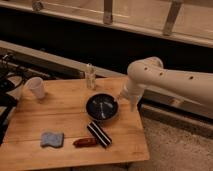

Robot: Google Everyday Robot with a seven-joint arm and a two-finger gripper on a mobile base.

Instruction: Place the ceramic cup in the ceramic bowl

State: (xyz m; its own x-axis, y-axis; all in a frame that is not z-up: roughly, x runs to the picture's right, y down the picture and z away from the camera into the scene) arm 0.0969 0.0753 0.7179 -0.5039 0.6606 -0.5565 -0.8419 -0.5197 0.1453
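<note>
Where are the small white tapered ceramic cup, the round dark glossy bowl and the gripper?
Ceramic cup (36, 88): camera view, side wall.
Ceramic bowl (94, 111): camera view, inner wall.
Gripper (131, 103): camera view, tip, right of bowl.

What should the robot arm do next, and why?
Probably carry the hand across the table toward the ceramic cup. The cup stands at the far corner, apart from the ceramic bowl, while the hand hangs beside the bowl's opposite rim.

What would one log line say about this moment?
gripper: beside ceramic bowl | ceramic cup: at table corner, not held | bowl: no cup inside
</note>
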